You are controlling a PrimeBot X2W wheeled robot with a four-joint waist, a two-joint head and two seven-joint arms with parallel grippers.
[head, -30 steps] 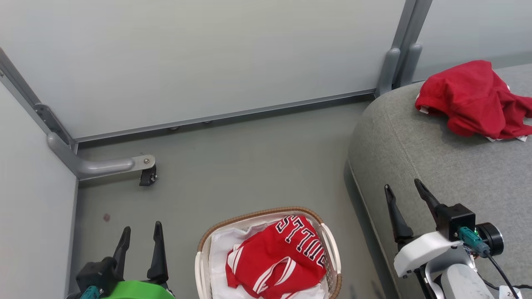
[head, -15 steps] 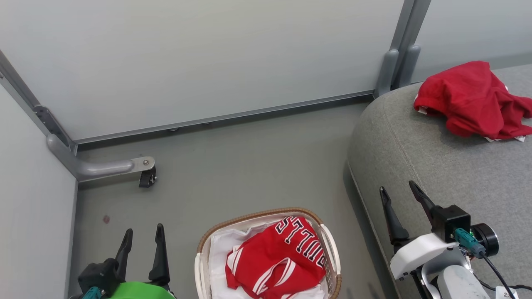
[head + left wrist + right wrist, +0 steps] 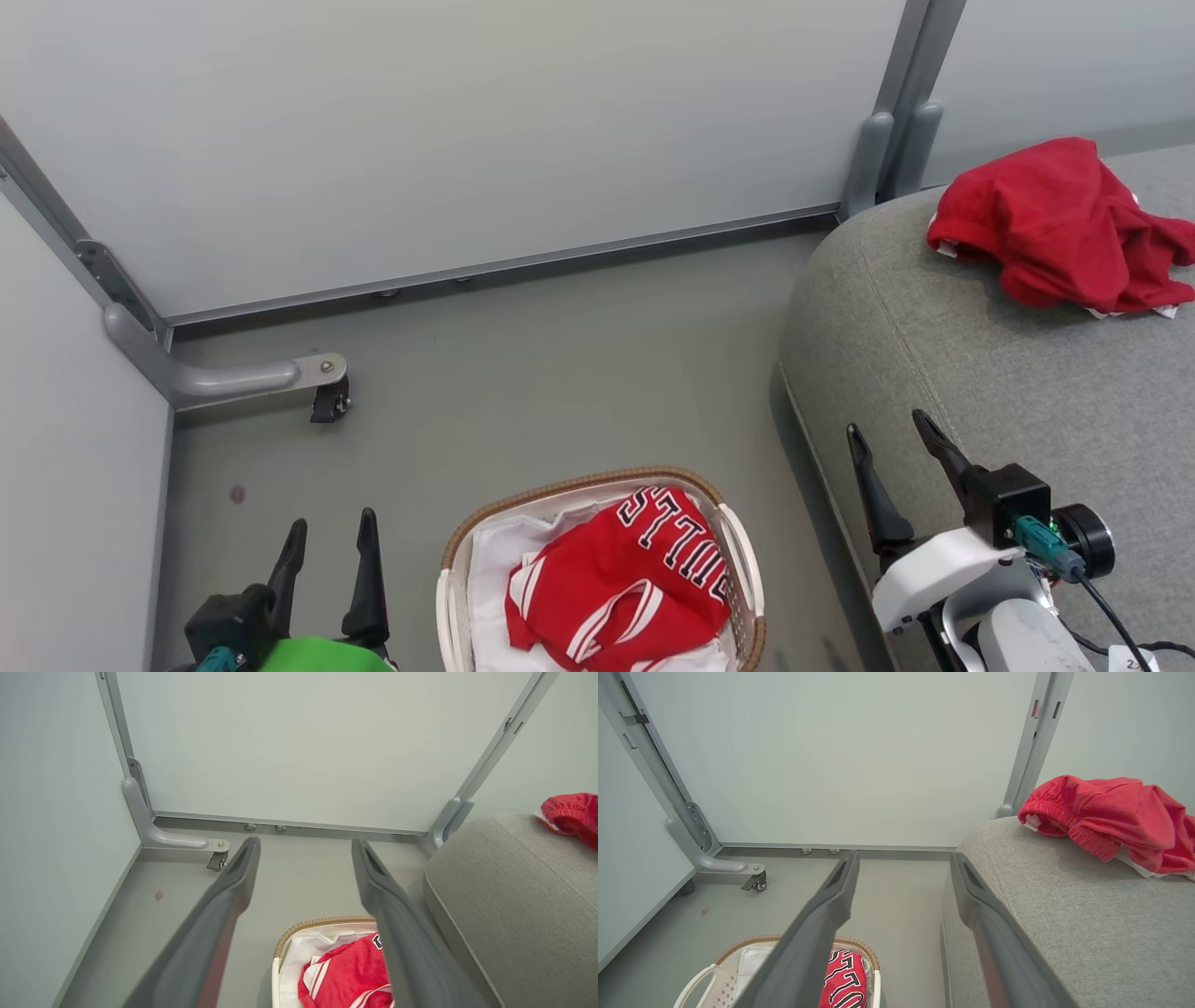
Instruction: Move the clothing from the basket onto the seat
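My right claw [image 3: 885, 423] slides leftward over the seat [image 3: 980, 355], spread and empty.
The BULLS jersey [image 3: 616, 579] comes next, in the basket [image 3: 579, 481] at its left.

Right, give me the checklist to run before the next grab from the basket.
1. The left gripper is open and empty: ok.
2. The right gripper is open and empty: ok.
3. The BULLS garment lies uncovered on top in the basket: ok.
4. The seat has bare room beside the red garment lying on it: ok.
5. A gripper is above the basket: not ok, both stand off to its sides.
6. More clothing is under the BULLS garment: cannot tell.
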